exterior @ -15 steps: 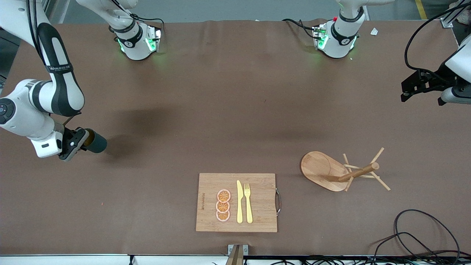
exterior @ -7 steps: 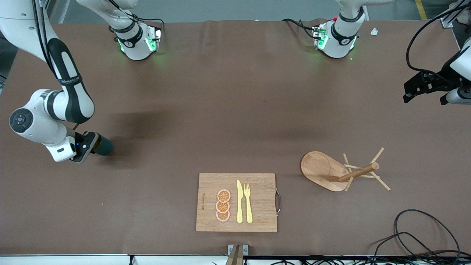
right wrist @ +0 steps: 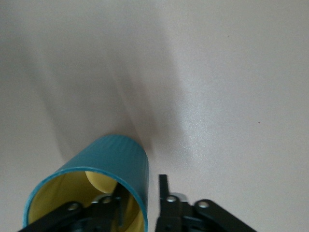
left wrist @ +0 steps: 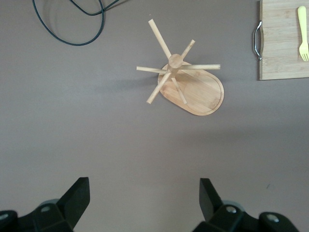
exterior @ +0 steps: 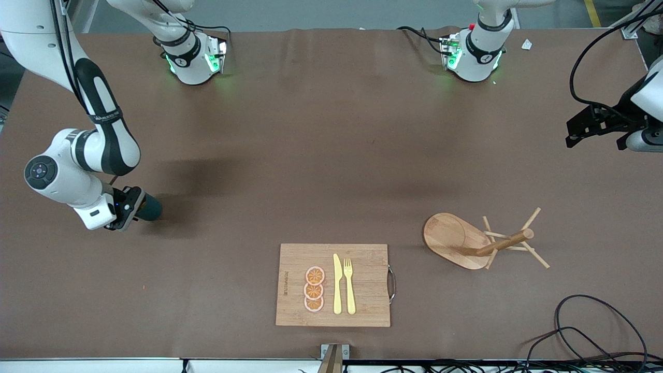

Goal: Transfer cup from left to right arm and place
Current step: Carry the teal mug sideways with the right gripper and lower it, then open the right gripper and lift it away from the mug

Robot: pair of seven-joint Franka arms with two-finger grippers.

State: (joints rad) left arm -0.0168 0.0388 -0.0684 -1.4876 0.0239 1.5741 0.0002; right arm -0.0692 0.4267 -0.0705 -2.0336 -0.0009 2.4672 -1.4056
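Note:
The dark teal cup (exterior: 152,207) with its yellow inside (right wrist: 72,193) is at the table's surface toward the right arm's end. My right gripper (exterior: 133,205) straddles the cup's rim (right wrist: 140,186), one finger inside the cup and one finger (right wrist: 163,186) outside. A narrow gap shows between the outer finger and the ribbed wall (right wrist: 113,157), so the jaws stand open round it. The handle is hidden. My left gripper (exterior: 590,123) hangs open and empty over the left arm's end of the table, seen in its own view (left wrist: 144,198) above bare cloth.
A wooden peg rack (exterior: 466,241) (left wrist: 193,87) stands upright toward the left arm's end. A cutting board (exterior: 362,285) (left wrist: 282,43) with orange slices, a yellow knife and fork sits near the front camera. Black cables (exterior: 585,331) (left wrist: 72,24) coil at the table's corner.
The right arm carried the cup a little toward the table's middle and down to the cloth. Its jaws, shut on the wall before, have parted. The left gripper hardly moved.

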